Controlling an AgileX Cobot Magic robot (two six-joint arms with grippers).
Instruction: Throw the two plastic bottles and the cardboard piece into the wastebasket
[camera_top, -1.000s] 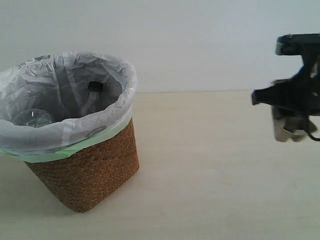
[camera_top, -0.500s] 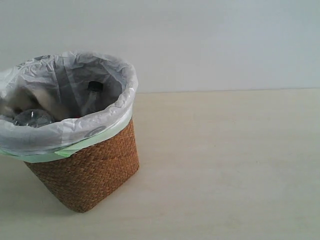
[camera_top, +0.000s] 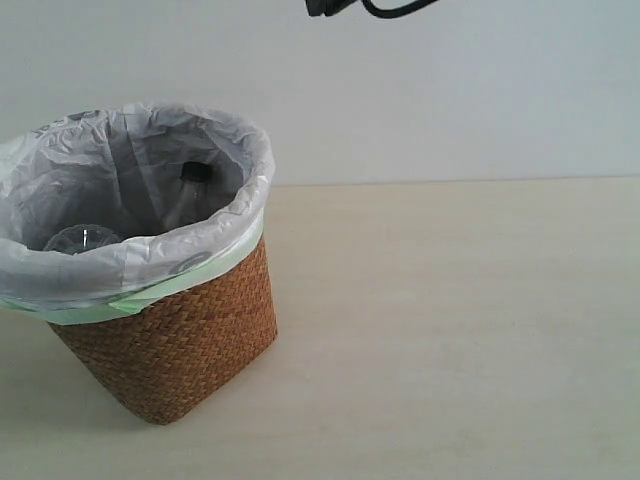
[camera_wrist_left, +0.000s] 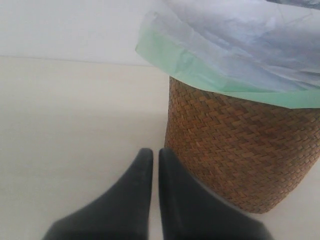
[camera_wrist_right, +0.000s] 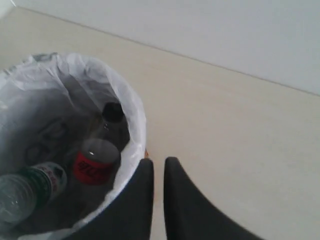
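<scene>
The wicker wastebasket (camera_top: 175, 345), lined with a white bag with a green edge, stands at the left. Inside it the black-capped, red-label bottle (camera_wrist_right: 97, 161) leans cap up, with its cap (camera_top: 193, 172) showing. The green-white label bottle (camera_wrist_right: 35, 186) lies beside it, and its clear base (camera_top: 82, 238) shows at the rim. The cardboard piece does not show. My right gripper (camera_wrist_right: 158, 166) hangs shut above the basket's rim with nothing in it. My left gripper (camera_wrist_left: 155, 156) is shut and empty, low beside the wastebasket's woven wall (camera_wrist_left: 240, 150).
Pale tabletop (camera_top: 450, 330) stretches to the right of the basket, with a plain wall behind. A dark arm part with a cable (camera_top: 365, 8) pokes in at the top edge of the exterior view.
The right gripper has left the right side of the exterior view, and only a dark part shows at the top. A beige shape seen in the basket half a second ago is gone from sight.
</scene>
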